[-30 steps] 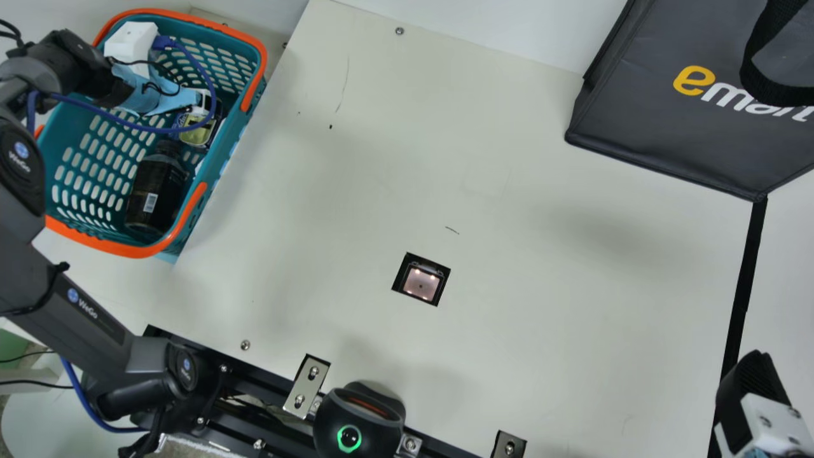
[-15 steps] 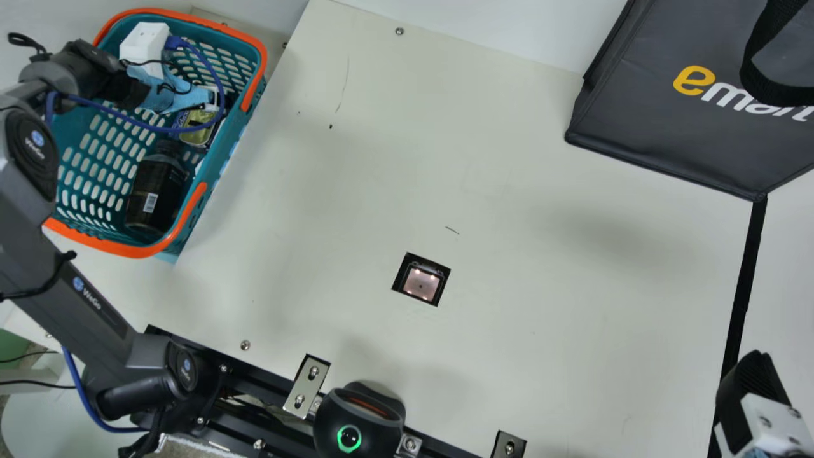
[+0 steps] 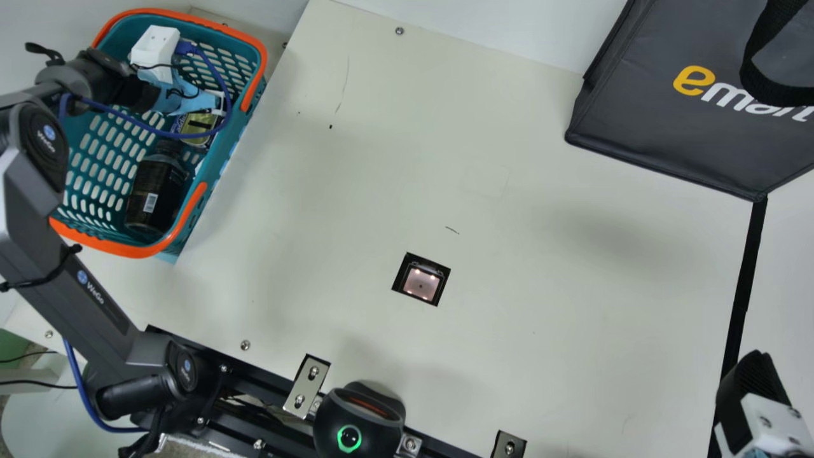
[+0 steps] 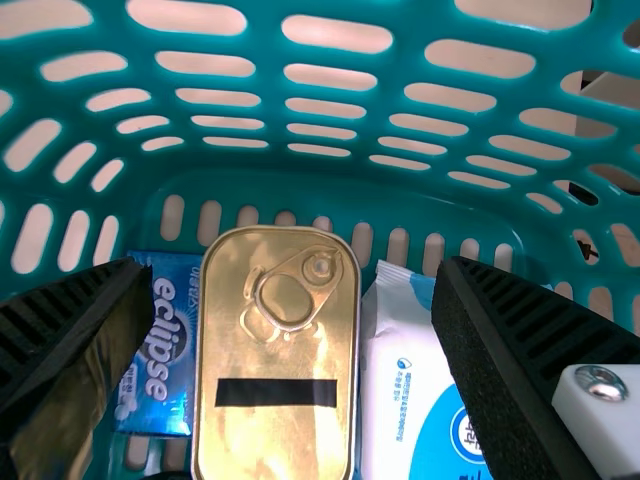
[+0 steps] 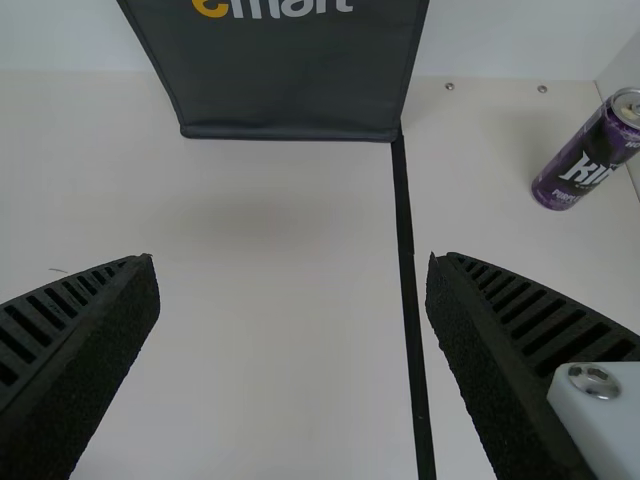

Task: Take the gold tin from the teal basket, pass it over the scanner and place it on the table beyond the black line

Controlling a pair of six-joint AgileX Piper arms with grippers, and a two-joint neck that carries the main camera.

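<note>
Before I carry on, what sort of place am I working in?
Probably a mock shop checkout: a teal basket of goods, a lit scanner window set into the table, and a dark shopping bag at the far side.

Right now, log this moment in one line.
left gripper: open, over tin | tin: in basket, unheld | right gripper: open, empty, above table

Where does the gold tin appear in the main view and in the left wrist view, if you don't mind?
Main view: the gold tin is at upper left, just above the dark bottle.
Left wrist view: the tin is just left of centre, low in the picture.
Shared landmark: the teal basket.
</note>
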